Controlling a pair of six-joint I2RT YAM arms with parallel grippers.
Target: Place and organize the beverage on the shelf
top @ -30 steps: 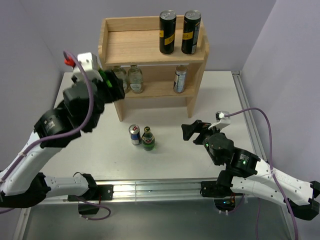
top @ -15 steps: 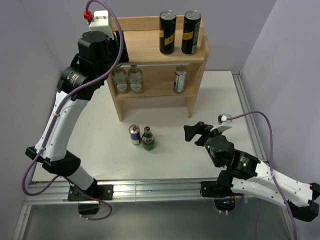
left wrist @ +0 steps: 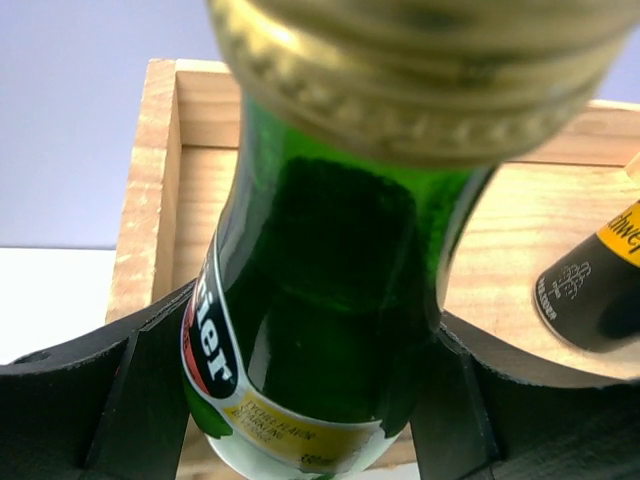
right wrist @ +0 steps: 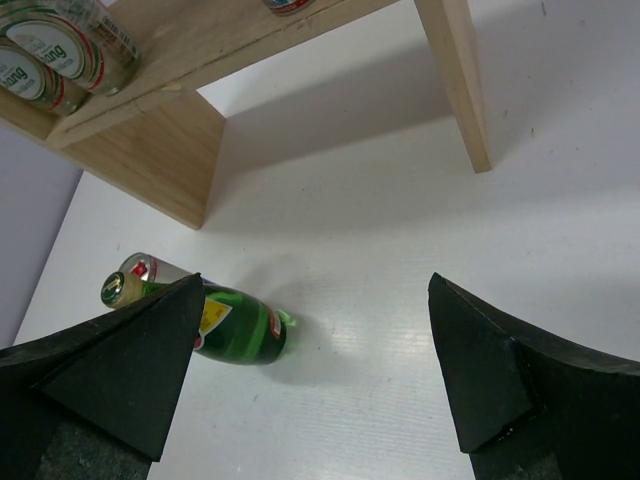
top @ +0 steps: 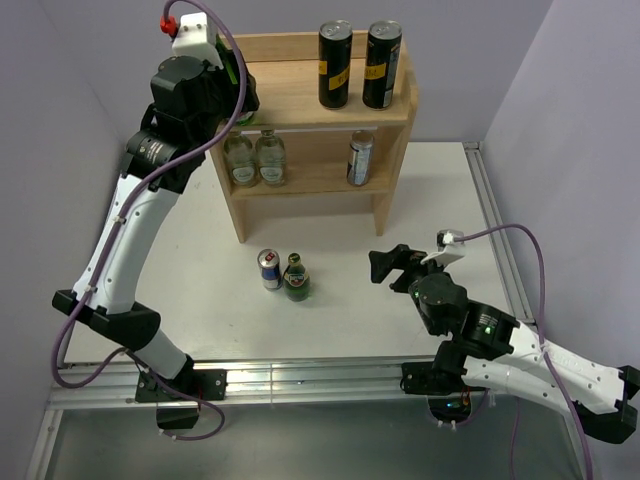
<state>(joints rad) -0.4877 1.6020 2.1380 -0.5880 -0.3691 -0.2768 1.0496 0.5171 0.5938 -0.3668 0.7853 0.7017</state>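
My left gripper (top: 236,92) is shut on a green glass bottle (left wrist: 320,300) with a yellow label and holds it over the left end of the wooden shelf's top board (top: 275,95). Two tall black cans (top: 335,65) (top: 382,64) stand at the right of that board; one shows in the left wrist view (left wrist: 595,290). A blue-and-silver can (top: 360,158) stands on the lower tier. A second green bottle (top: 296,279) and a blue-and-silver can (top: 269,269) stand on the table. My right gripper (top: 390,265) is open and empty, right of them; its view shows both (right wrist: 240,335) (right wrist: 150,270).
Two clear pale glass bottles (top: 240,160) (top: 270,157) stand at the left of the lower tier, also in the right wrist view (right wrist: 60,50). The shelf's right leg (right wrist: 455,80) stands ahead of my right gripper. Purple walls close in both sides.
My left arm has swung up from beside the shelf's lower left to its top-left corner, carrying the green bottle. The right arm has barely moved.
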